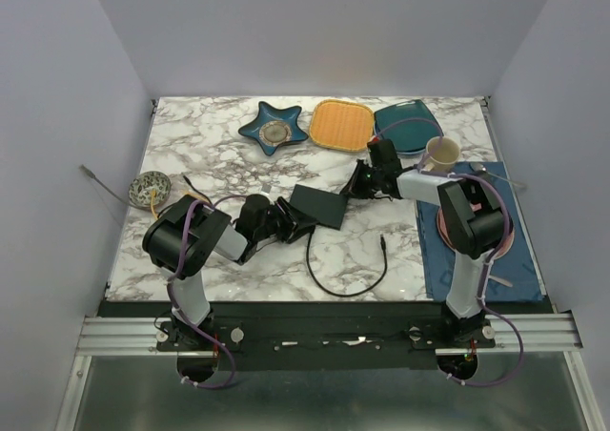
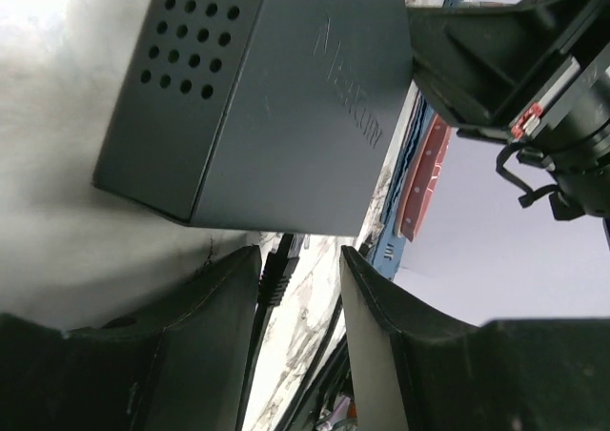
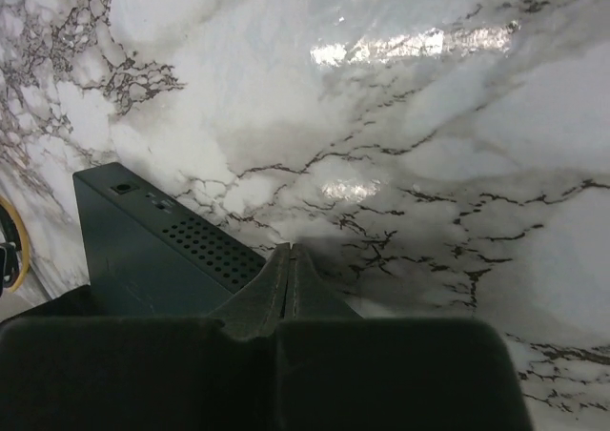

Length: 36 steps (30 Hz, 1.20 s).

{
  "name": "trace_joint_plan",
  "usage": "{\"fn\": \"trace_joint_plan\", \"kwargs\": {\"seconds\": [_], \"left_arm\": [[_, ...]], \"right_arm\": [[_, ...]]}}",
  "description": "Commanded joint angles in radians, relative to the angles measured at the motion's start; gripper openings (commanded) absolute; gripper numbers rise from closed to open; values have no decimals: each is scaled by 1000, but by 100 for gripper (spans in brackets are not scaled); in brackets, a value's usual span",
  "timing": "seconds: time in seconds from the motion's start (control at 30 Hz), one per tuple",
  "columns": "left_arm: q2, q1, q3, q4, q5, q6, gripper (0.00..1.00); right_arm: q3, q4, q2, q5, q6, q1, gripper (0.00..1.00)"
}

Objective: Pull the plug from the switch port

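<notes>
Plug [image 2: 278, 269] sits inside open left end effector [image 2: 298, 255], ready for gripping; closed right end effector [image 3: 289, 252] likely braces switch [image 1: 319, 205].

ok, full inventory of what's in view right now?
switch: 1, black, mid-table
plug: 1, black, in the switch's edge
cable: 1, black, looped in front of the switch
star dish: 1, dark blue, back
orange plate: 1, back, right of the star dish
teal plate: 1, back right
cup: 1, cream, by the teal plate
mat: 1, blue, right side
pink plate: 1, on the mat under the right arm
bowl: 1, patterned, left edge
table: 1, white marble
left gripper: 1, black, open around the plug
right gripper: 1, black, shut, beside the switch
</notes>
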Motion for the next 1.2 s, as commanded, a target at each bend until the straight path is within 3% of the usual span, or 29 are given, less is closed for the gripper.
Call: {"fn": "trace_joint_plan", "kwargs": {"seconds": [0.0, 0.2, 0.33, 0.43, 0.6, 0.83, 1.17], "left_arm": [[27, 4, 5, -80, -19, 36, 54], [25, 4, -3, -72, -17, 39, 53], [56, 4, -17, -8, -5, 18, 53], [80, 4, -34, 58, 4, -12, 53], [99, 4, -48, 108, 21, -25, 53], [97, 0, -49, 94, 30, -16, 52], [22, -6, -43, -81, 4, 63, 47]], "right_arm": [[-66, -29, -23, -5, 5, 10, 1], [-101, -8, -178, 73, 26, 10, 1], [-149, 120, -238, -98, 57, 10, 1], [-154, 205, -183, -273, 109, 14, 1], [-178, 318, -92, -378, 149, 37, 1], [-206, 299, -29, -364, 147, 46, 1], [-204, 235, 1, -313, 127, 46, 1]]}}
